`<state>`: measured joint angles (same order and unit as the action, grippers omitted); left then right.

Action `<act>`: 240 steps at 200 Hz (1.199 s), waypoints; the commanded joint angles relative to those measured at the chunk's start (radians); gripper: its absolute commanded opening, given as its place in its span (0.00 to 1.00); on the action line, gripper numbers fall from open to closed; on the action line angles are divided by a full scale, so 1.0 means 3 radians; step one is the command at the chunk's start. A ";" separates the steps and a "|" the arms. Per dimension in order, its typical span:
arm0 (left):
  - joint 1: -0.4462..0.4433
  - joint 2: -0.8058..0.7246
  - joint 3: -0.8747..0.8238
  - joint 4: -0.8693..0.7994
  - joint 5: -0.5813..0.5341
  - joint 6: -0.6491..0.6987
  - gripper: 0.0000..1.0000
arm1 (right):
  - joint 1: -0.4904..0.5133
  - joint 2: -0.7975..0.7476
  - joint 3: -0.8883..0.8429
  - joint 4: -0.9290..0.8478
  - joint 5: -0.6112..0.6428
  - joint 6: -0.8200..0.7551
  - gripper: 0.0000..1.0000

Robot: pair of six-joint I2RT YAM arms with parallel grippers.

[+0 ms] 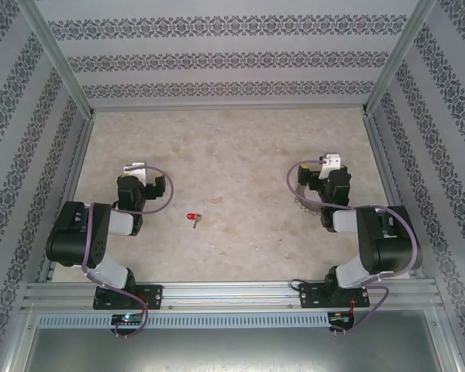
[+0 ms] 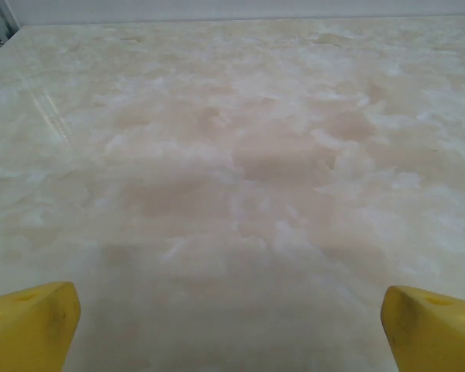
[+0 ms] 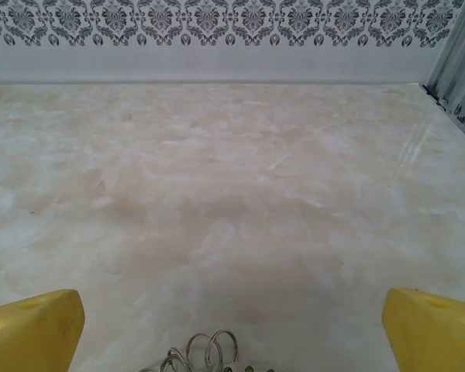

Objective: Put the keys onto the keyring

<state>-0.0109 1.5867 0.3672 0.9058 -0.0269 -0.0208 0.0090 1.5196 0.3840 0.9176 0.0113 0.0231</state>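
The key (image 1: 192, 218), tiny and silver with a red head, lies flat on the marble table between the two arms, nearer the left one. The keyring (image 1: 301, 198) lies on the table against the left side of my right wrist. In the right wrist view its small wire loops (image 3: 207, 353) show at the bottom edge, close under my right gripper (image 3: 232, 329), whose yellow fingertips (image 3: 31, 325) stand wide apart with nothing between them. My left gripper (image 2: 232, 325) is open too, over bare table. From above, the left gripper (image 1: 136, 172) sits up and to the left of the key.
Patterned walls on metal posts (image 1: 62, 58) close in the table on three sides. Purple cables (image 1: 164, 194) loop beside each wrist. The marble tabletop (image 1: 232, 147) stretches beyond both grippers to the back wall.
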 commanded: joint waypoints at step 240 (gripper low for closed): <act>0.0031 -0.0005 0.0075 0.0084 0.0055 0.0069 1.00 | 0.0006 0.0042 -0.0017 0.0081 0.0006 0.0037 0.98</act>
<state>-0.0109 1.5871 0.3672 0.9058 -0.0257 -0.0177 0.0090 1.5196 0.3840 0.9173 0.0113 0.0231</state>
